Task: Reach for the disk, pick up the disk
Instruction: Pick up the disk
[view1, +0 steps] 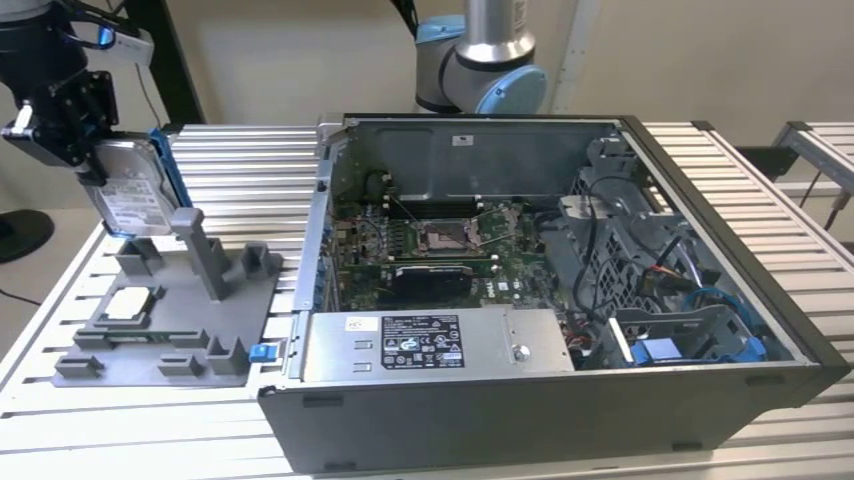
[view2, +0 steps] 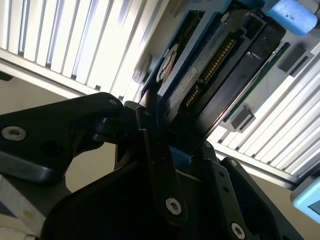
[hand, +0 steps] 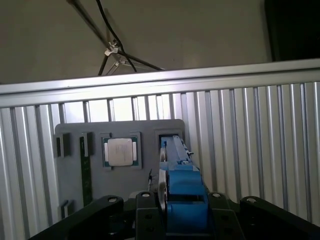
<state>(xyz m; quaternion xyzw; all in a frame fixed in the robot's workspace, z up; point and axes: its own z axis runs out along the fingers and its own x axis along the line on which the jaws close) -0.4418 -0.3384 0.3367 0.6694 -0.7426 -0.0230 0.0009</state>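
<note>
Exterior view high and oblique over the table (view1: 240, 160); both wrist views close along the disk (view1: 134, 195) (view2: 200, 75) (hand: 180, 185), common to all.

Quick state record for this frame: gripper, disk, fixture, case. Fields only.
gripper: gripper, jaws shut on the disk's upper end
disk: disk upright, label facing the exterior view, blue bracket on its edges
disk vs fixture: lower end at the grey fixture; cannot tell if it is clear of it
chip: chip flat in a fixture pocket
computer case: computer case open, to the exterior view's right of the fixture
support: slatted table
</note>
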